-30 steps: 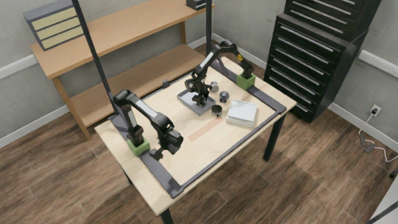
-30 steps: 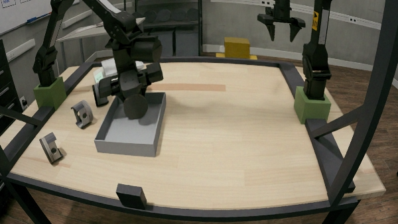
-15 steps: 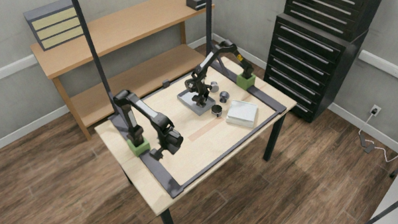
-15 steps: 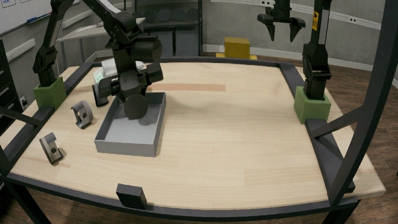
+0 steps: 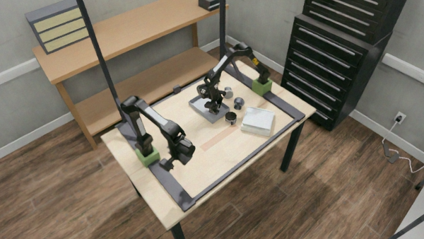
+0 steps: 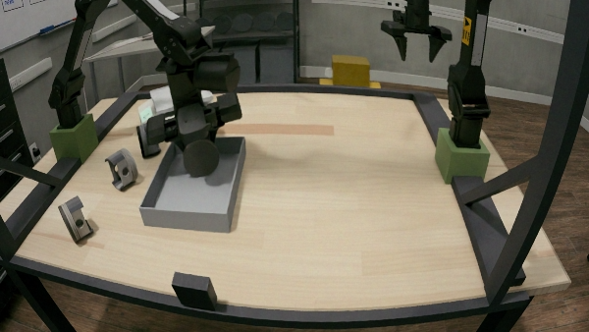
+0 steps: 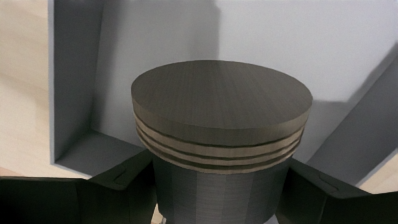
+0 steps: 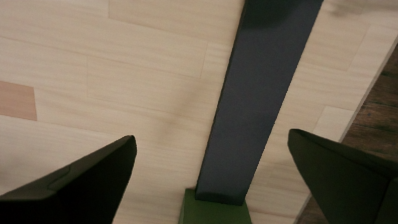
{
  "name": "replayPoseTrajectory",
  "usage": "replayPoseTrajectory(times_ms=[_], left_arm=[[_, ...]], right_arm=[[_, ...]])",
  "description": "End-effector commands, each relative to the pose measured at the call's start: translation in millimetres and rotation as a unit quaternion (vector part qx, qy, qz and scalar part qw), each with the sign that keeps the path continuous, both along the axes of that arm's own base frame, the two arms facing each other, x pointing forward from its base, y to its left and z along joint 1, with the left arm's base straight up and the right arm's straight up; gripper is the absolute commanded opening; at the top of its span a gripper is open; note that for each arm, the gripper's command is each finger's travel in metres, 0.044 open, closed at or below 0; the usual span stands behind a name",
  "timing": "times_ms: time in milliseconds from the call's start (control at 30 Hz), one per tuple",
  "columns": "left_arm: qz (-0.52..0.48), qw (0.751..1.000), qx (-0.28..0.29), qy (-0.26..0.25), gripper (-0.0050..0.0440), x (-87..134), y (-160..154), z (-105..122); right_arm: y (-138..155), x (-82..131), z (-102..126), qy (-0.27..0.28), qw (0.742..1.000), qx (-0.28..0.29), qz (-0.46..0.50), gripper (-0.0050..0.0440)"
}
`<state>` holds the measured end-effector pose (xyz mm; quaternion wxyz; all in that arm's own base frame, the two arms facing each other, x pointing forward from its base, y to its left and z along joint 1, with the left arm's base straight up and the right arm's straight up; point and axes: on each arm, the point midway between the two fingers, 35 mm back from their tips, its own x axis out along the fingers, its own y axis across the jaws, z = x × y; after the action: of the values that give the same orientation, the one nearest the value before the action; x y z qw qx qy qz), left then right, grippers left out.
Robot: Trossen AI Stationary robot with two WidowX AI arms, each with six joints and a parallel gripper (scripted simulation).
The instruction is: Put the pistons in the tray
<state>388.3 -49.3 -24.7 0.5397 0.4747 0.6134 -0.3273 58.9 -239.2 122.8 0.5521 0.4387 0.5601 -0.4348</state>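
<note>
My left gripper (image 5: 215, 102) (image 6: 195, 120) (image 7: 213, 152) is gripping a piston (image 6: 201, 158) (image 7: 222, 95), its round crown showing, and is holding it over the steel parts tray (image 5: 201, 113) (image 6: 187, 219) (image 7: 75, 75), towards the far end in the exterior view; my right gripper (image 5: 169, 164) (image 6: 417, 60) (image 8: 211, 139) is hanging well apart, fingers spread and grasping nothing; if I am opening the left one too high, the piston could be dropping, tipping or rolling against a wall; if I am lowering off-centre, its skirt or my fingers could be catching the rim; a worse slip would be choosing wrongly, since looks are telling me nothing of weight and a third piston over the tray would be spoiling the pair

The tray is showing no piston lying on the part of its floor that I am seeing; to its left in the exterior view, three others are standing on the table: a near piston (image 5: 228, 92) (image 6: 76, 221), a middle piston (image 5: 239, 103) (image 6: 123, 169) and a far piston (image 5: 230, 117) (image 6: 147, 142); I am judging that a second one is still needing a place inside
</note>
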Motion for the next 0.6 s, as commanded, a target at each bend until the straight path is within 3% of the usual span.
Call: replayPoseTrajectory(times_ms=[0,567], left_arm=[[0.001,1.000,-0.002,-0.016,0.0158,6.3,0.6,9.3],[0.001,1.000,-0.002,-0.016,0.0158,6.2,0.6,11.4]], right_arm=[[-5.1,2.4,8.4,-0.005,1.000,-0.016,0.003,0.0400],[-5.1,2.4,8.4,-0.005,1.000,-0.016,0.003,0.0400]])
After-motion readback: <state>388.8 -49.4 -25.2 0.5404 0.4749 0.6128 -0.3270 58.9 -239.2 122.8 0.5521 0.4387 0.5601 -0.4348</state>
